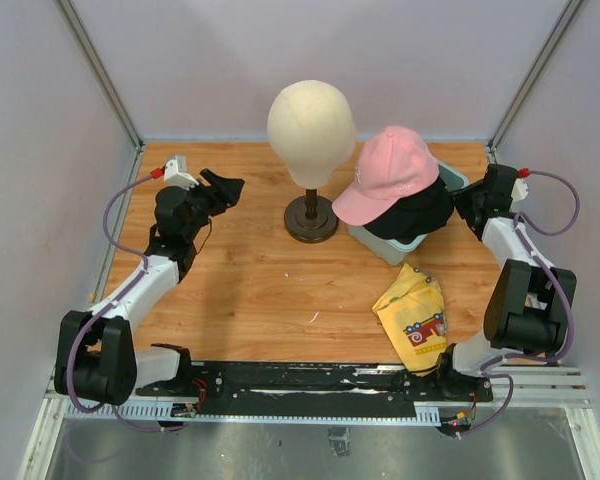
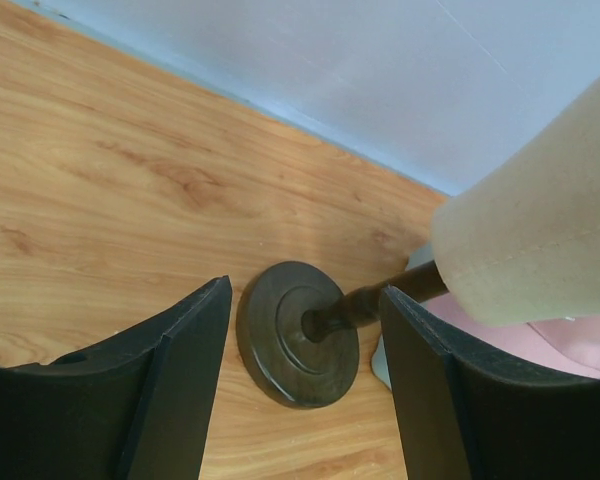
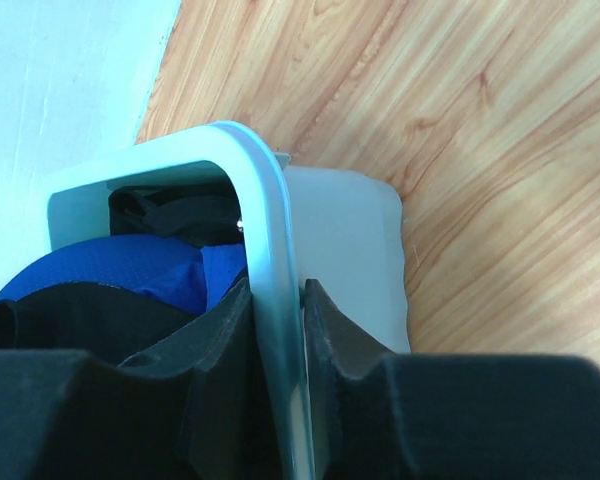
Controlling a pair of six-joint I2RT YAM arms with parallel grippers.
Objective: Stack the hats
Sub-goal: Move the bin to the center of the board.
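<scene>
Pinching the pale bin [image 3: 265, 180] wall — right end effector [image 3: 278, 290], pink hat [image 1: 390, 172] atop.

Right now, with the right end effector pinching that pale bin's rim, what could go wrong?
The right end effector grips the pale plastic bin by its thin rim only; pulling could tip it and spill the pink fabric cap lying on the black fabric cap.
The open left end effector hangs close to the dark round stand of the cream mannequin head; advancing might knock it over.
</scene>
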